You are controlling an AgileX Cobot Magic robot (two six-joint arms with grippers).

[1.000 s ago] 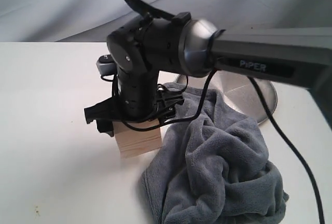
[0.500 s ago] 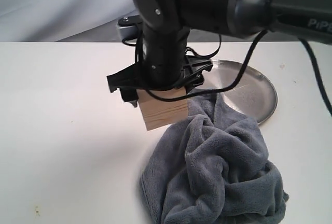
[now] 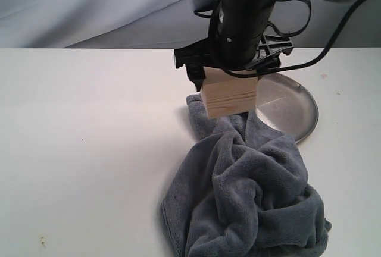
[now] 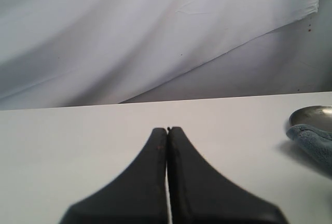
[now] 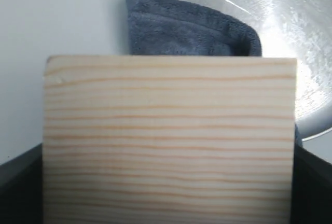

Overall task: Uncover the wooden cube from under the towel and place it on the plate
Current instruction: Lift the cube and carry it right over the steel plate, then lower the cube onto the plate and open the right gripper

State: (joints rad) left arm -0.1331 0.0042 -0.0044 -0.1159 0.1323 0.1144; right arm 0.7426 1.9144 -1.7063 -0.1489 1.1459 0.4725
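The pale wooden cube [image 3: 230, 95] hangs in the air above the towel's far edge, just left of the plate, with my right gripper [image 3: 229, 81] shut on it. In the right wrist view the wooden cube [image 5: 170, 141] fills the picture between the dark fingers [image 5: 21, 182]. The grey-blue towel [image 3: 250, 191] lies crumpled on the white table, one corner overlapping the plate's rim. The silver plate [image 3: 292, 107] sits at the back right, also seen as the plate [image 5: 280, 32] past the cube. My left gripper [image 4: 167, 129] is shut and empty, hovering over bare table, off the exterior view.
A white tabletop [image 3: 83, 150] stretches out to the left of the towel. A grey-white cloth backdrop [image 3: 89, 7] hangs behind the table. The right arm and its black cables [image 3: 309, 25] loom over the plate. The towel [image 4: 314, 141] and the plate rim [image 4: 311, 114] show at the edge of the left wrist view.
My right gripper has lifted the cube off the table and carried it up and to the right, from left of the towel to above the towel's far edge beside the plate.
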